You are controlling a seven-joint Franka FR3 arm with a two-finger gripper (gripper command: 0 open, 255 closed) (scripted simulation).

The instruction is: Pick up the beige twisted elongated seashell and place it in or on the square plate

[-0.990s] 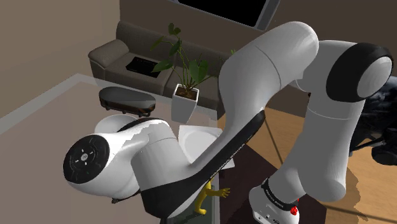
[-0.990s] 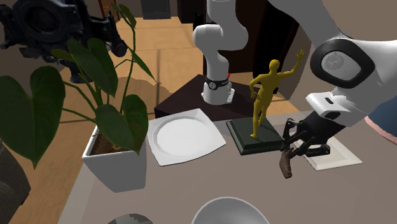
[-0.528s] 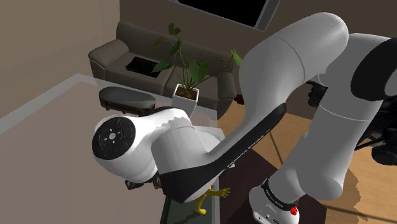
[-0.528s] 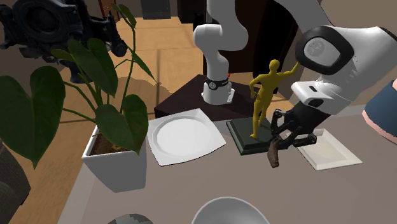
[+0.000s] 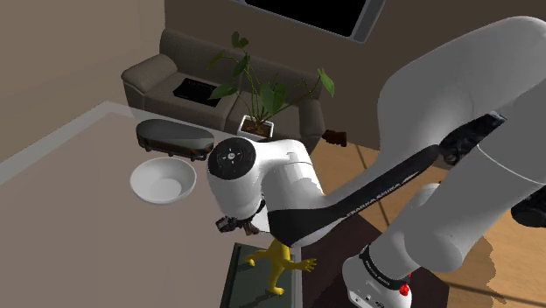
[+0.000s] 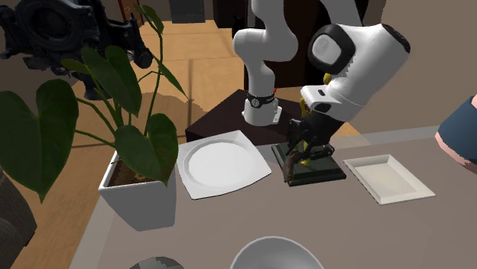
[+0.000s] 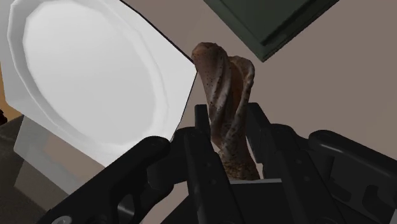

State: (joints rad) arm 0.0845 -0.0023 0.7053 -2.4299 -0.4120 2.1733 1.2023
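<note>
A brown speckled, twisted, elongated seashell [image 7: 224, 105] is clasped between my gripper's [image 7: 230, 130] two black fingers, its tip pointing away from the hand. In the second exterior view the gripper [image 6: 304, 147] holds the seashell [image 6: 290, 170] in the air, hanging over the left edge of a dark statue base [image 6: 325, 172]. The white square plate [image 6: 222, 163] lies on the table just left of the shell. From the wrist, the plate's [image 7: 95, 70] corner is right beside the shell. In the shoulder view the gripper [image 5: 236, 225] peeks out under the forearm.
A yellow figurine [image 5: 278, 262] stands on the dark base, mostly behind the arm. A white rectangular tray [image 6: 388, 177] lies at the second exterior view's right. A potted plant [image 6: 137, 195] stands left of the plate. A white bowl [image 5: 163, 181] and a dark oval object [image 5: 173, 135] sit beyond.
The gripper has carried the seashell toward the second exterior view's left, from beside the rectangular tray across the statue base to near the square plate. The grip has not changed.
</note>
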